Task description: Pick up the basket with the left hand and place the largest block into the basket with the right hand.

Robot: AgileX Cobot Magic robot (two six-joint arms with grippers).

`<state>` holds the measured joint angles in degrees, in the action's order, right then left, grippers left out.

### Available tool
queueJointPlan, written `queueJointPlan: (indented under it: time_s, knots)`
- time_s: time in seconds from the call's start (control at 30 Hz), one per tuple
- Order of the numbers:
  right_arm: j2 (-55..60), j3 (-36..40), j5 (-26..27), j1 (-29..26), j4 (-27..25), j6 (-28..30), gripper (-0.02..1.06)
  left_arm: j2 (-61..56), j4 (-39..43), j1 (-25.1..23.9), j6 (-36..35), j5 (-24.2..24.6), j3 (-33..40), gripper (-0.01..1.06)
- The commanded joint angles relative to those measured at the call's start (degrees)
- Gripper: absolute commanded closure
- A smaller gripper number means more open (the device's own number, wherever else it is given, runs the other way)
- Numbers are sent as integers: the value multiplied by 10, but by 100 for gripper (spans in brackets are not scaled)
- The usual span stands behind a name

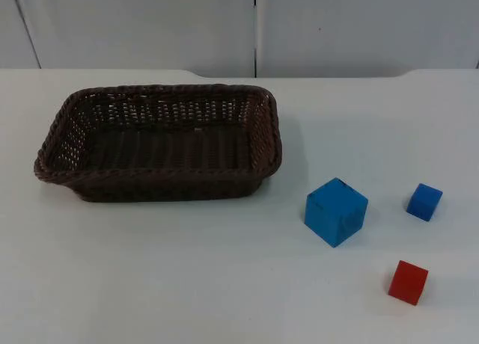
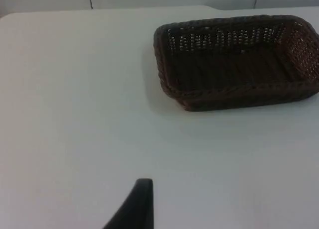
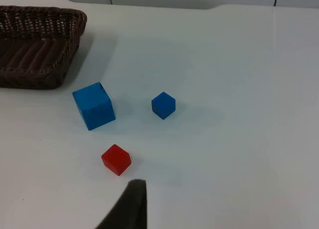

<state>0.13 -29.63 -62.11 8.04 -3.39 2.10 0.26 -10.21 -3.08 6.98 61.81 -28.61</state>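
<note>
Nearest to me on the white bench sits a small red block, alone toward the right side. Just beyond it are two blue blocks: the big one, clearly the largest of the three, and a small one to its right, all three apart from each other. Farther back and to the left the dark brown wicker basket rests flat on the bench, open side up, nothing in it. Behind everything stands the grey partition. Of the left end effector and the right end effector I see one black fingertip each, so I cannot tell how far either is open; both seem to hang above bare bench, holding nothing.
</note>
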Motion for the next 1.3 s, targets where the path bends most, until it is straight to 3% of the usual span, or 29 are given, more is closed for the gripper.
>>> queueJointPlan:
  time_s: [0.0,0.2,0.8,1.27]
  knots:
    - [-1,1,3,-4,-1,-1,-1,-3,-8,-3,-4,11,-6,0]
    - [-1,1,3,-4,-1,-1,-1,38,-13,-3,-4,31,-33,0]
    - [-1,1,3,-4,-1,-1,-1,191,-18,-3,-4,28,-149,0]
    - [-1,1,3,-4,-1,-1,-1,406,-32,-3,19,17,-290,0]
